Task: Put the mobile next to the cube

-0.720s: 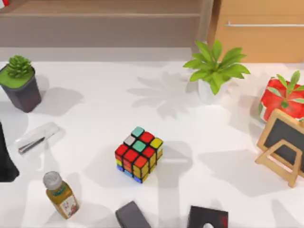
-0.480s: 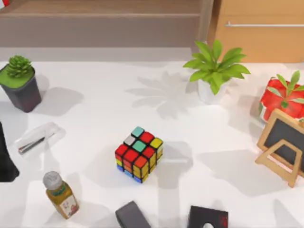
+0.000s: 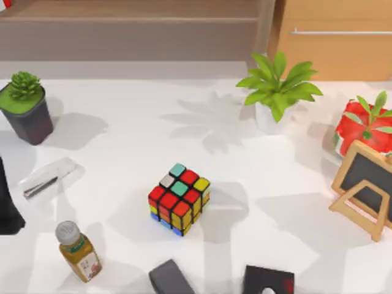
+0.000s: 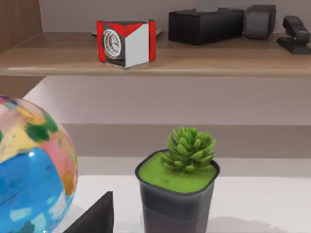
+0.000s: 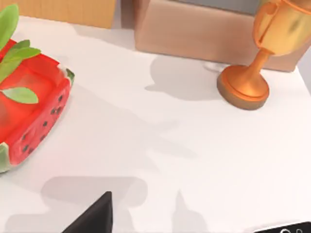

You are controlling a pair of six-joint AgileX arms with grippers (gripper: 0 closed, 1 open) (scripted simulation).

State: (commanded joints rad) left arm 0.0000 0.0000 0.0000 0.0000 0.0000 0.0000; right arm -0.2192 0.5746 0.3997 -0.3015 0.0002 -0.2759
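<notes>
1. Nothing on the table has been shifted since the earlier frames: the cube (image 3: 178, 199) is found in the same spot, and the left arm (image 3: 7, 205) is kept at the table's left edge
2. A dark part of the left gripper (image 4: 93, 216) is seen in the left wrist view; whether its grip is released or clenched cannot be told
3. Beyond it, a succulent pot (image 4: 177, 194) and a painted globe (image 4: 29, 170) are seen, with a shelf (image 4: 155, 60) behind them
4. A dark part of the right gripper (image 5: 92, 217) is seen in the right wrist view over the white table (image 5: 194, 145); its grip cannot be told either
5. A dark sliver with a pale frame, taken as the mobile (image 5: 286, 228), is cut by the edge of that view, well apart from a trophy (image 5: 252, 73) and a watermelon planter (image 5: 34, 107)
6. The cube is placed about mid-table, with a bottle (image 3: 78, 251) to its near left, and a dark grey block (image 3: 171, 277) and a black box (image 3: 267, 282) at the near edge
</notes>
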